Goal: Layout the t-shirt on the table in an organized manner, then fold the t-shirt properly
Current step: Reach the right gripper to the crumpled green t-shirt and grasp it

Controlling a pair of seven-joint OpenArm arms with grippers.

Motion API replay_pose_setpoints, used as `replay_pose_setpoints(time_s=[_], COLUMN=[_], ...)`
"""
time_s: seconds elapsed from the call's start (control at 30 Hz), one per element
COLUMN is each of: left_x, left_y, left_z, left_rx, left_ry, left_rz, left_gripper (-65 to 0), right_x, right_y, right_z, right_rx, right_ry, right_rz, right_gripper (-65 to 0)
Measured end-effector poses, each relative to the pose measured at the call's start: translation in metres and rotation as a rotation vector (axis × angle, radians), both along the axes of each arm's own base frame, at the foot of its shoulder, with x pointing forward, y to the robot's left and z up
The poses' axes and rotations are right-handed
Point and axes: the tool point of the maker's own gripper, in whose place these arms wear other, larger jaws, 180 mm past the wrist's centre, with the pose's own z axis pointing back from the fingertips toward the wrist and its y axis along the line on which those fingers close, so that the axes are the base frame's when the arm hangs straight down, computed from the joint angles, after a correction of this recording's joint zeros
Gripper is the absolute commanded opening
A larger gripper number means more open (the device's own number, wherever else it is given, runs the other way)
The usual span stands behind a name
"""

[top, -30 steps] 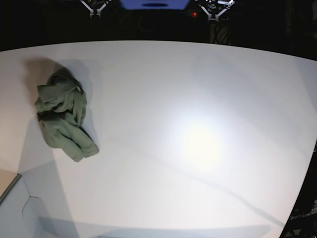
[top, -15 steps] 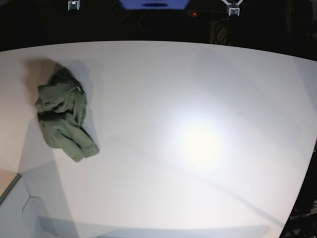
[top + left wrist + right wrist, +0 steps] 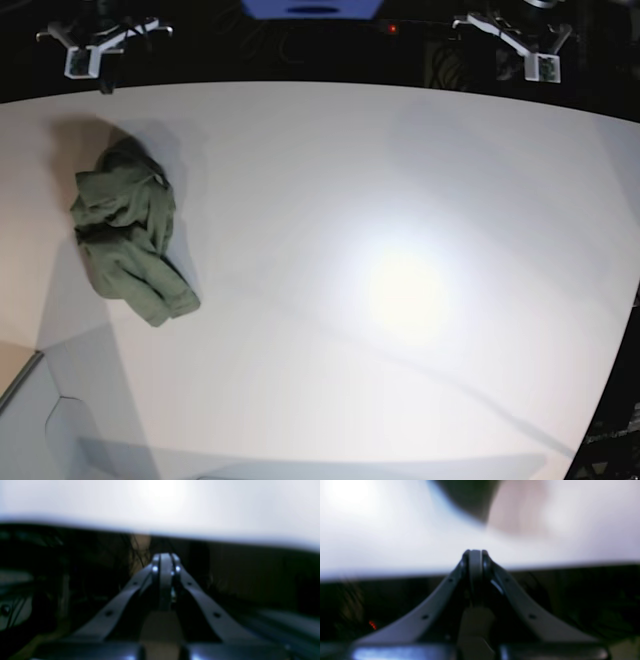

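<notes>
You had the t-shirt (image 3: 128, 238) lying crumpled in a heap at the left side of the table (image 3: 400, 200) in the base view, bunched into an uneven olive-green mound with its folds overlapping, exactly where it sat a second before; it had not shifted or changed shape. What differed was your arms. A second earlier only small bits of both grippers showed at the top edge near the middle of the base view; half a second earlier they had spread apart and nearly left the picture. At this moment more of each showed, further outward, above the dark strip beyond the table's far edge: the right gripper (image 3: 82, 62) above the upper-left corner, near the shirt's side, and the left gripper (image 3: 540, 62) toward the upper right, well apart from the cloth. Neither touched the table or the shirt. In both wrist views the fingers (image 3: 163, 565) (image 3: 475, 560) were pressed together at their tips with nothing between them, and the blurred white tabletop filled only the upper part of the background, with dark clutter below its edge.
</notes>
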Motion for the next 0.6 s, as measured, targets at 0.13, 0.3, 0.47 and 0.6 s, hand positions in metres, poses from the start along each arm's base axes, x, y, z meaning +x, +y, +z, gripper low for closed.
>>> replay_pose_setpoints(time_s=[0.13, 0.3, 0.47, 0.6], left_x=[0.009, 0.020, 0.017, 0.019], left_y=[0.021, 0.027, 0.027, 0.027], left_z=[0.016, 0.021, 0.020, 0.021], left_rx=[0.038, 0.046, 0.043, 0.045], left_ry=[-0.053, -0.087, -0.076, -0.085], left_rz=[0.073, 0.090, 0.091, 0.093], left_gripper=[-64.7, -64.6, -64.1, -50.4], right_x=[0.049, 0.103, 0.144, 0.176], right_y=[0.004, 0.003, -0.001, -0.010], right_z=[0.022, 0.033, 0.043, 0.061], right_rx=[0.022, 0.048, 0.063, 0.046], right_ry=[-0.099, -0.144, -0.124, -0.133], right_rz=[-0.005, -0.024, -0.031, -0.030], right_gripper=[-65.0, -57.1, -42.4, -38.6])
